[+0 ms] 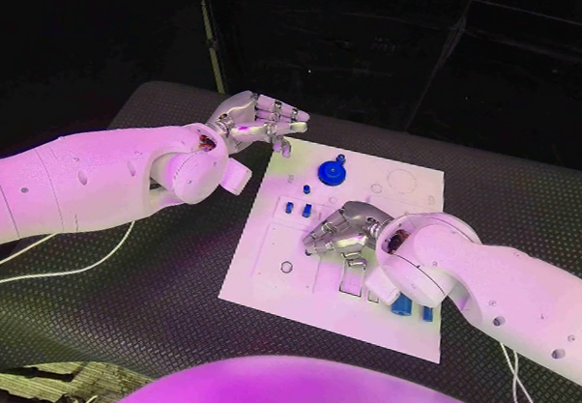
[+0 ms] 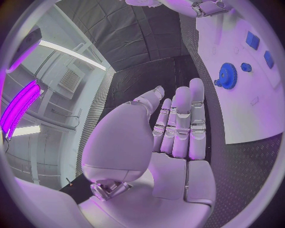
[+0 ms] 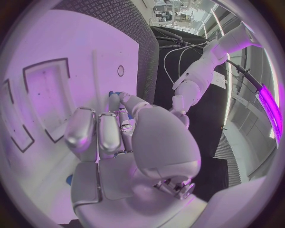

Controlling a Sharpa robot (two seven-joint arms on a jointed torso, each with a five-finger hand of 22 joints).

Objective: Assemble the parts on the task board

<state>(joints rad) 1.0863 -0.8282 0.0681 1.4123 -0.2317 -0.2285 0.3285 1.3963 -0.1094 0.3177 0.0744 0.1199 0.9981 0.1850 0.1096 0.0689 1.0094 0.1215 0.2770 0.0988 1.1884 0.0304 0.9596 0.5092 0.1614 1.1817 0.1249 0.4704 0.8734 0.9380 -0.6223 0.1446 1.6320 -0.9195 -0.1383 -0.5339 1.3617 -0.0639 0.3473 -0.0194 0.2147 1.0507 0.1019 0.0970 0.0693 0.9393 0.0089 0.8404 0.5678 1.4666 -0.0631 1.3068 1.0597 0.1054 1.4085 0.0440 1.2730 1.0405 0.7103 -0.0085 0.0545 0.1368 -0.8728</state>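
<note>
Right hand rests on task board, blue gear just beyond.

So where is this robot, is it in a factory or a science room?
Probably a robotics lab or test room. The white task board with small blue parts, like the blue gear, lies on a black table as a practice set-up, and the left wrist view shows ceiling light strips and dark curtain walls.
</note>
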